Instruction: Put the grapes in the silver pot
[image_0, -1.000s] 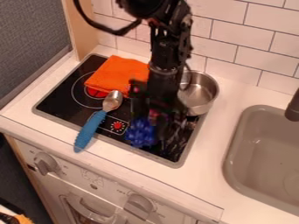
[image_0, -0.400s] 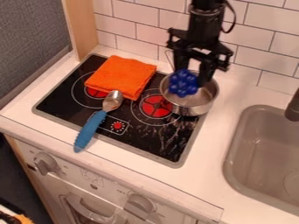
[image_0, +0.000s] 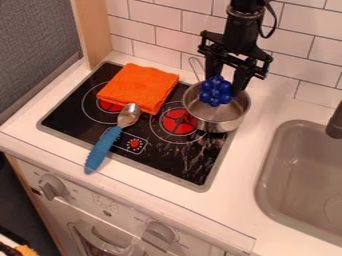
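One orange cloth (image_0: 139, 87) & 1 blue-handled spoon (image_0: 103, 147) are lying nr the silver pot (image_0: 224, 123), w/ gripper (image_0: 226, 89) jaws clamping blue grapes (image_0: 216, 91) over it.

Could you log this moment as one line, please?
jaws: closed on grapes | grapes: at mouth of pot | spoon: across stove edge | cloth: on stove

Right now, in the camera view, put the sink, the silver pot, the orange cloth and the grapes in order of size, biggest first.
1. Sink
2. Orange cloth and silver pot: too alike to rank
3. Blue grapes
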